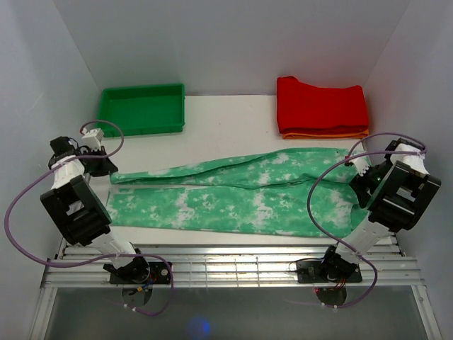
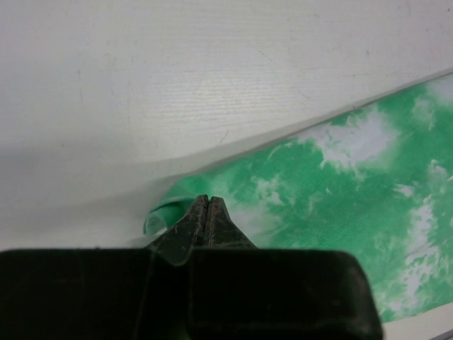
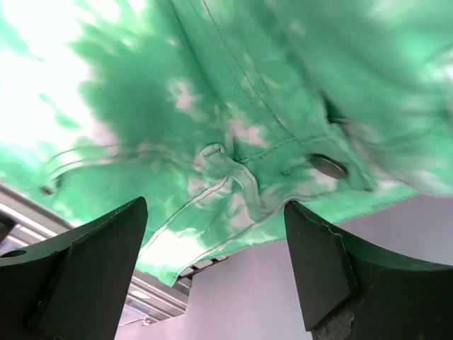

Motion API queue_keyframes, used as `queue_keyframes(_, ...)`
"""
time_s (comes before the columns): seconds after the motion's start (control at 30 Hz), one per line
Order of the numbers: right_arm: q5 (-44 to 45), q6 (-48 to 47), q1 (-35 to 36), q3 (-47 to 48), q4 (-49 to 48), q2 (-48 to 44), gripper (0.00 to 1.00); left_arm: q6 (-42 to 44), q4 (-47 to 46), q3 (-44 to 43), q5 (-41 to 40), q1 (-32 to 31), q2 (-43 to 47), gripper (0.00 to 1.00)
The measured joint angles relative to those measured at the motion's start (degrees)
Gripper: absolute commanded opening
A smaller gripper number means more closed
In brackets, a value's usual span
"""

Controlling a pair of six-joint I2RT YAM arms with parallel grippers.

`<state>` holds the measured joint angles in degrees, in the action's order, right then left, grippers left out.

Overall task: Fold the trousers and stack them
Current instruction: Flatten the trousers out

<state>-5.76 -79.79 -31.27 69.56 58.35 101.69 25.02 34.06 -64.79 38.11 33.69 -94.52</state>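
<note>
Left claw (image 2: 207, 204), angled low, pinches the trousers (image 1: 233, 202); right claw (image 3: 214, 212) gapes wide.

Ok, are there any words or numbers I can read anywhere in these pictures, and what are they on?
None: no word, number, brand or sign can be read in any view.
The trousers, the green tray and the red folded garment show no print or label.
The button on the waistband is too blurred to tell whether it bears any writing.

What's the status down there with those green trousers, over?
Left hand shut on trousers cuff. Right hand open by waistband. Trousers stretched out long, not yet stacked. Red pile, green tray apart, at back.
</note>
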Motion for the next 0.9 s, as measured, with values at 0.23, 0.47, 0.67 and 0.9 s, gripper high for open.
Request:
queue_keyframes(0.23,-11.9,-0.9,0.6,14.1,7.6,-0.7,0.74,-2.3,-0.5,-10.1,1.1,-0.1,-3.3,0.0)
queue_keyframes(0.47,-13.5,7.2,4.2,13.9,2.4,0.5,0.69,-10.4,-5.2,-20.3,-0.3,-0.1,-11.7,0.16)
queue_keyframes(0.67,-10.9,12.7,9.1,8.8,-4.7,1.8,0.67,-14.9,-4.9,-25.6,-6.4,0.2,-21.0,0.55)
queue_keyframes(0.9,-7.6,16.5,12.1,3.9,-11.9,3.1,0.67,-13.7,-4.6,-19.9,-7.6,0.8,-15.3,0.65)
